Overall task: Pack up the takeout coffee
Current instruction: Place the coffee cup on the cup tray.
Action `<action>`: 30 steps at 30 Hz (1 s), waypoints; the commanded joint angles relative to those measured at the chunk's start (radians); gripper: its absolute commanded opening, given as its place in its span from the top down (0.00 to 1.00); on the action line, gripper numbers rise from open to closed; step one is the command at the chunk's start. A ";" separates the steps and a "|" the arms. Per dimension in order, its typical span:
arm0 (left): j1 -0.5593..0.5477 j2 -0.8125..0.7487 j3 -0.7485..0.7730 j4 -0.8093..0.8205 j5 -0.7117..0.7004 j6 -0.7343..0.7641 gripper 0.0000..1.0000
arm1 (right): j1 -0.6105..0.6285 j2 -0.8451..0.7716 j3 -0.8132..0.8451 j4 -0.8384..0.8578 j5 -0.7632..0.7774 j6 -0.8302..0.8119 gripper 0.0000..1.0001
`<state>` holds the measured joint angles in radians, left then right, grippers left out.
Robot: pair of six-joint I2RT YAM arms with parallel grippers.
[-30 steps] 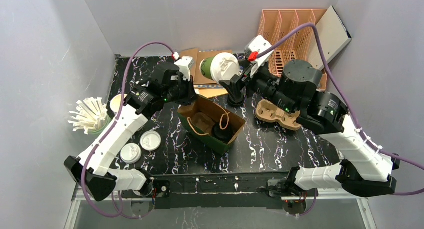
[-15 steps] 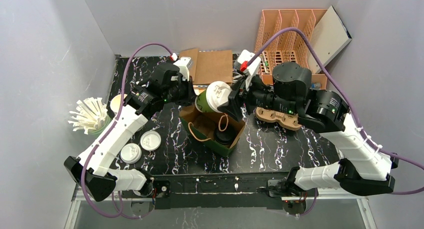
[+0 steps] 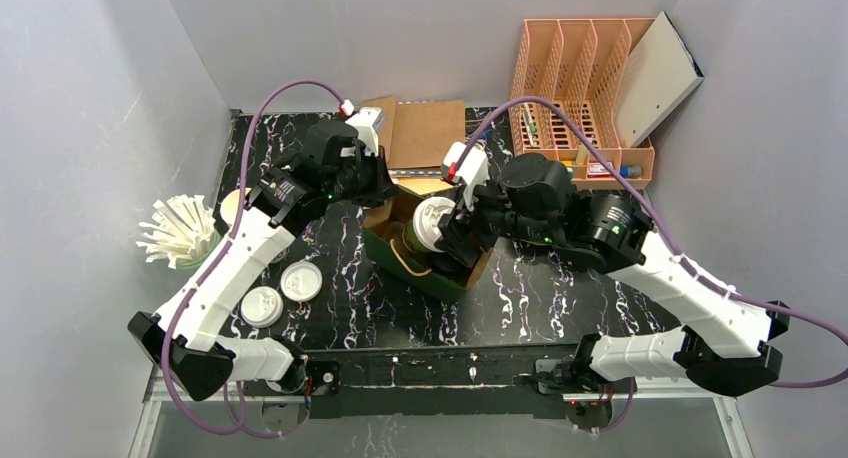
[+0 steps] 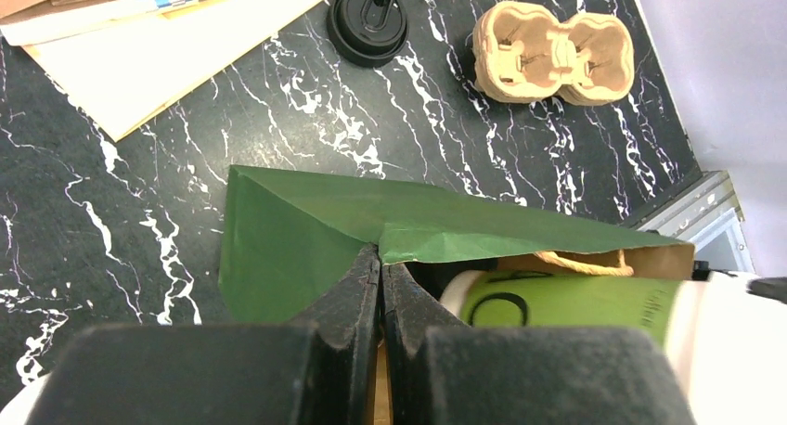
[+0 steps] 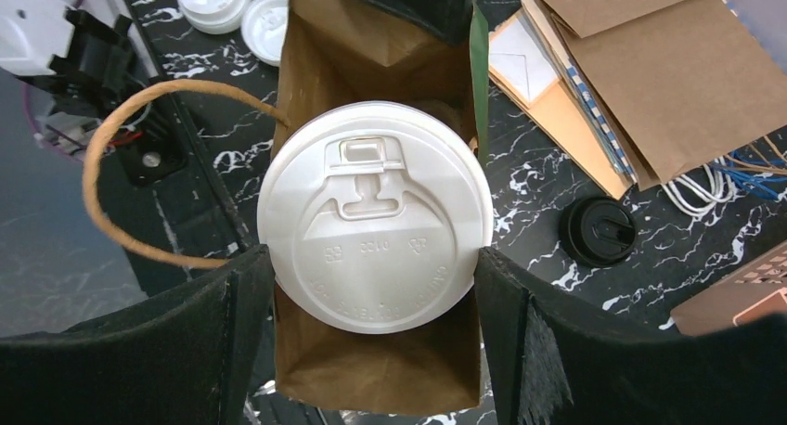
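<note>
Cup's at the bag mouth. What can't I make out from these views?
- Right wrist: bag floor, covered by the cup.
- Top: cup's base, behind the bag wall and right gripper.
- Top: carrier, under the right arm.

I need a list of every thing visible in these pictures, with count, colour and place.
green paper bag with rope handles: 1, green, table centre
green paper cup with white lid: 1, green and white, at bag's mouth
black plastic lid: 1, black, beside paper stack
moulded pulp cup carrier: 1, tan, apart from bag
white plastic lids: 2, white, near left
bundle of white straws: 1, white, left edge
brown paper stack: 1, brown, far edge
peach plastic file rack: 1, peach, far corner
left tool: 1, black, shut on bag's edge
right tool: 1, black, gripping the cup
</note>
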<state>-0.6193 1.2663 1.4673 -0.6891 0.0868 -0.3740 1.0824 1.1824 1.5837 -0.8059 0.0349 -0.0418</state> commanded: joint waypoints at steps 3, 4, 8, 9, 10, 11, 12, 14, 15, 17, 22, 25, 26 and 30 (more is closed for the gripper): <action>-0.005 0.021 0.070 0.008 0.008 -0.009 1.00 | 0.012 0.029 -0.026 0.143 0.056 -0.072 0.53; -0.005 0.026 0.074 0.010 0.009 -0.009 1.00 | 0.019 0.037 -0.028 0.147 0.065 -0.074 0.54; -0.006 0.025 0.062 0.048 0.009 -0.005 1.00 | 0.059 0.061 -0.080 0.208 0.120 -0.105 0.55; -0.007 0.027 0.062 0.051 0.008 -0.007 1.00 | 0.064 0.060 -0.102 0.236 0.125 -0.113 0.54; -0.006 0.033 0.064 0.050 0.008 -0.009 1.00 | 0.069 0.059 -0.124 0.263 0.126 -0.126 0.55; -0.007 0.036 0.066 0.050 0.009 -0.012 1.00 | 0.072 0.059 -0.144 0.286 0.127 -0.135 0.55; -0.007 0.041 0.067 0.046 0.007 -0.020 1.00 | 0.073 0.059 -0.162 0.306 0.128 -0.143 0.54; -0.007 0.053 0.073 0.032 0.003 -0.034 1.00 | 0.077 0.059 -0.191 0.338 0.127 -0.152 0.54; -0.007 0.060 0.077 0.024 0.002 -0.039 1.00 | 0.080 0.060 -0.203 0.349 0.126 -0.156 0.55; -0.006 0.063 0.077 0.023 -0.001 -0.049 1.00 | 0.085 0.066 -0.223 0.362 0.133 -0.164 0.55; -0.006 0.038 0.055 0.052 0.003 -0.037 1.00 | 0.093 0.092 -0.262 0.411 0.182 -0.209 0.54; -0.006 0.023 0.045 0.070 0.015 -0.040 1.00 | 0.093 0.098 -0.307 0.472 0.202 -0.250 0.55; -0.006 0.023 0.047 0.072 0.020 -0.043 1.00 | 0.093 0.098 -0.321 0.497 0.209 -0.259 0.55; -0.006 0.030 0.075 0.071 0.041 -0.054 1.00 | 0.094 0.095 -0.367 0.522 0.224 -0.272 0.54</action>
<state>-0.6193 1.3277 1.5082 -0.6369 0.0967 -0.4103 1.1721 1.2785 1.2465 -0.3847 0.2180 -0.2733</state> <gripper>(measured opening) 0.009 0.827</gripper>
